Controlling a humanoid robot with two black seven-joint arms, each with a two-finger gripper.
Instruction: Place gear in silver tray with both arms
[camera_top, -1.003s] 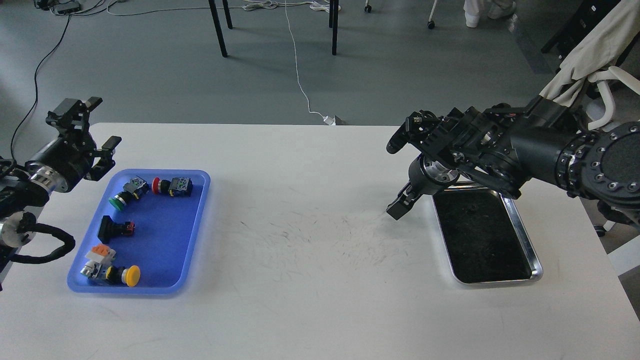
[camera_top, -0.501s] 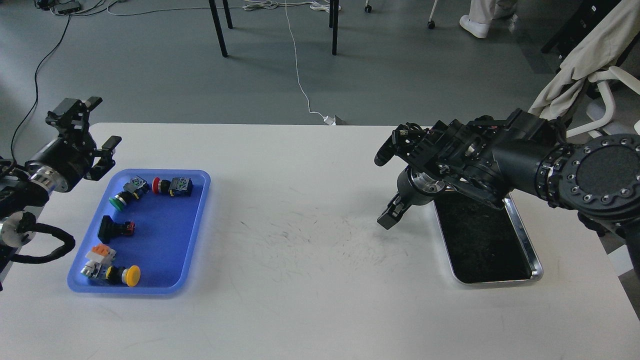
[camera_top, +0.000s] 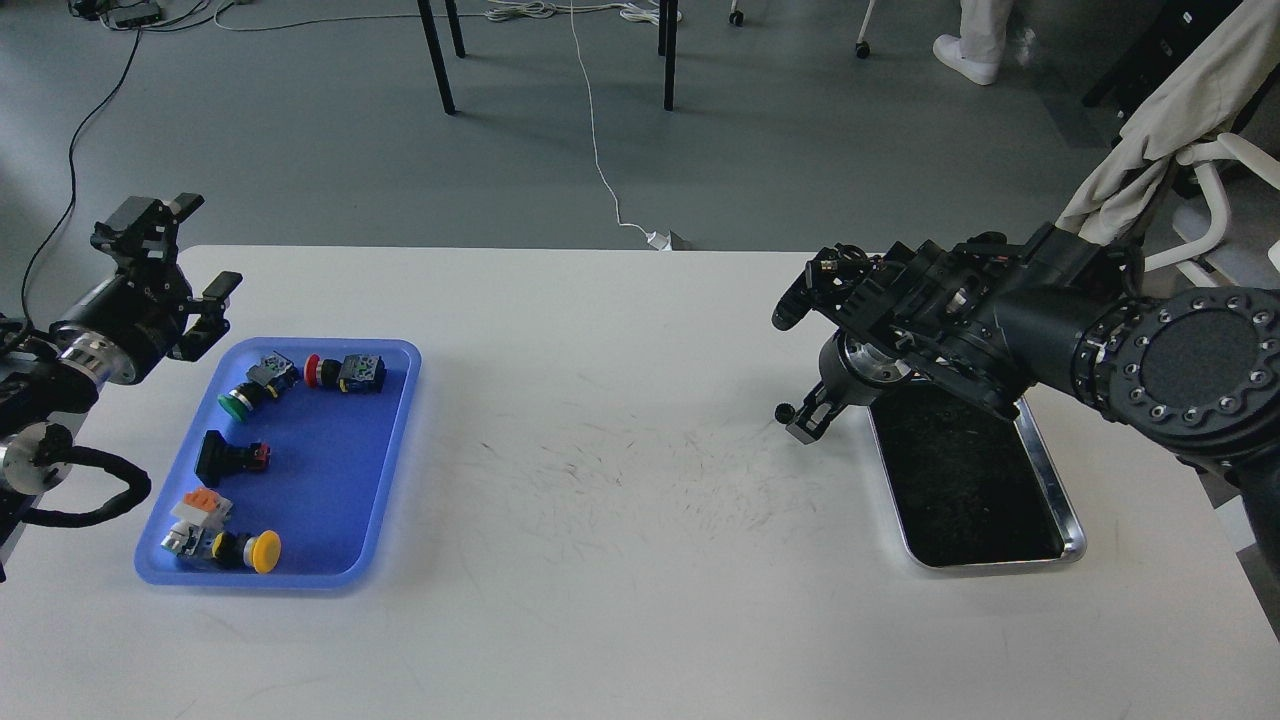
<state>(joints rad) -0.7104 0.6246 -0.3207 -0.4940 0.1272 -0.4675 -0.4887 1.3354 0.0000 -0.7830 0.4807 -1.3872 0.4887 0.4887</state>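
Observation:
The gear is several push-button switches in the blue tray (camera_top: 395, 440) at the left: a green one (camera_top: 240, 398), a red one (camera_top: 335, 371), a black one (camera_top: 228, 455) and a yellow one (camera_top: 255, 551). My left gripper (camera_top: 206, 246) hovers open just beyond the blue tray's far left corner, holding nothing. The silver tray (camera_top: 1052, 482) lies at the right, its dark bottom bare. My right arm crosses its far end. The right gripper (camera_top: 805, 416) points down beside the silver tray's far left corner, too dark and end-on to read its fingers.
The white table (camera_top: 620, 560) stretches between the two trays, with scuff marks (camera_top: 640, 470) in its middle. Beyond the far edge are floor cables (camera_top: 600, 170), chair legs (camera_top: 437, 60) and a person's foot (camera_top: 965, 57). A cloth-draped chair (camera_top: 1170, 130) stands at the right.
My right arm swung a little left, then back right, and its gripper turned near the silver tray's corner. The left arm stayed still. The person's foot in the background shifted.

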